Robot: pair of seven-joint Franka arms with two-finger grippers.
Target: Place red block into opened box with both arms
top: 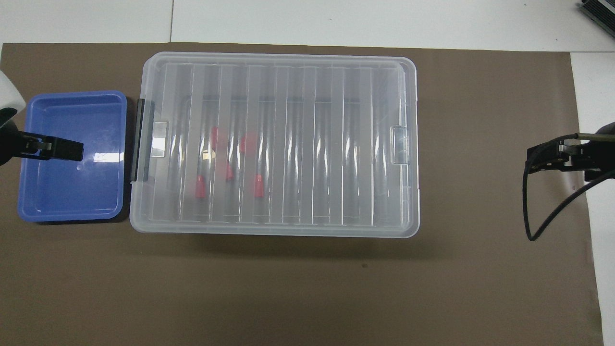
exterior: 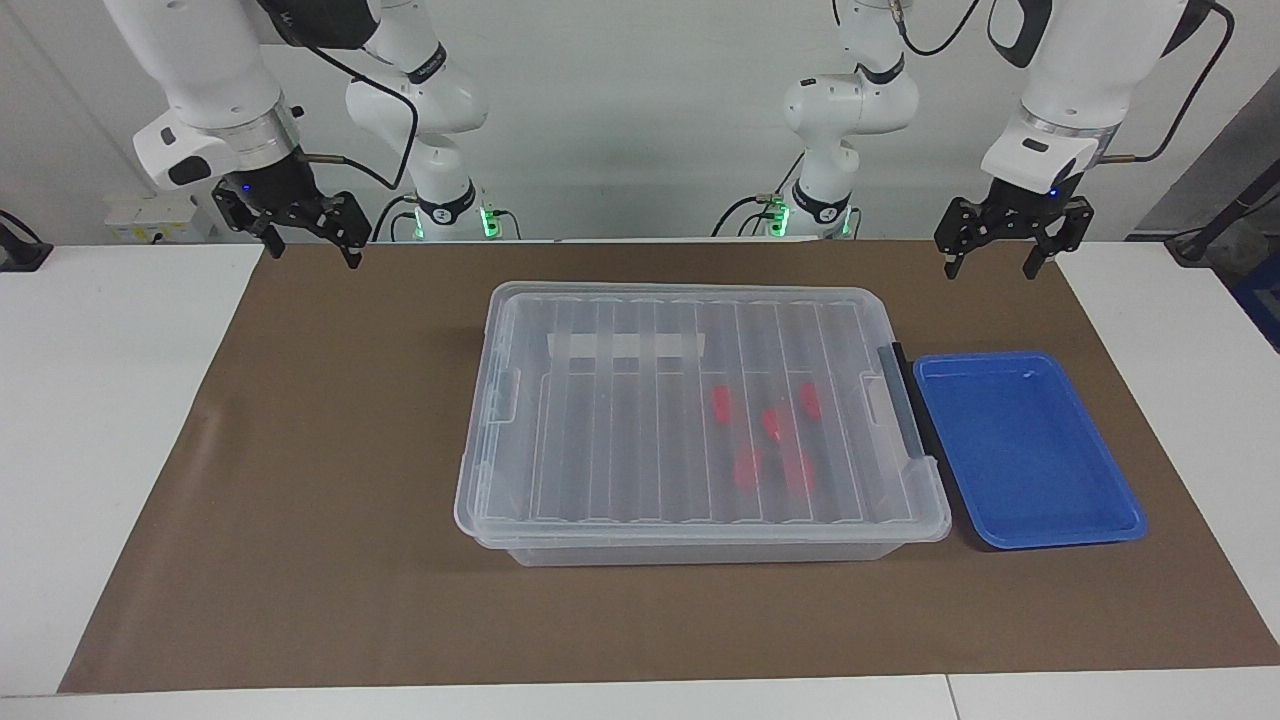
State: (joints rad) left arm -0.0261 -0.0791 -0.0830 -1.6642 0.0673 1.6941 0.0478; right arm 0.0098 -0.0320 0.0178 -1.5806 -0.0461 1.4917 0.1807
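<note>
The clear box sits mid-mat with its ribbed lid lying flat on top. Several red blocks show through the lid, inside the box toward the left arm's end. My left gripper hangs open and empty in the air above the mat at the left arm's end, apart from the box. At the right arm's end, my right gripper also hangs open and empty above the mat.
A shallow blue tray lies beside the box's black end handle, with nothing in it. A brown mat covers the white table. A black cable loops under the right gripper.
</note>
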